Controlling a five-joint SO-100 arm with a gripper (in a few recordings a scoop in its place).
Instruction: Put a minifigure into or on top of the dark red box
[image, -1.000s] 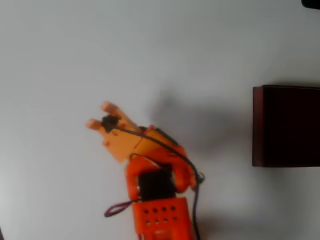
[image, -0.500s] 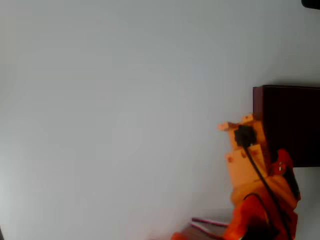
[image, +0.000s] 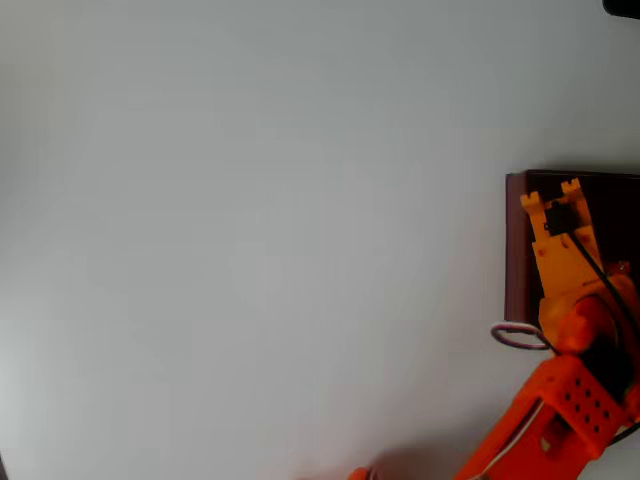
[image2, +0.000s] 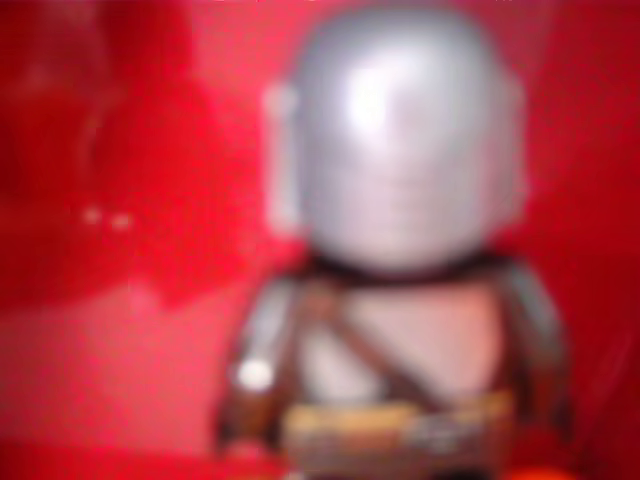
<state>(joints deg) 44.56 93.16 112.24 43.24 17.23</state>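
While over dark red box (image: 517, 250), fingers (image: 531, 201) grip minifigure (image2: 400, 250)

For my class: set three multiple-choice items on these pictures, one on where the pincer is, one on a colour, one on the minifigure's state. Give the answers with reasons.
1. In the overhead view, the pincer is
A) over the dark red box
B) at the table's left edge
C) in the top left corner

2. In the wrist view, the minifigure's head is
A) yellow
B) silver-grey
C) green

3. The minifigure appears
A) upright, close to the camera
B) headless
C) far off and tiny

Answers: A, its orange tips lie above the box's dark inside; B, the rounded head shines grey; A, head above torso, looming large.
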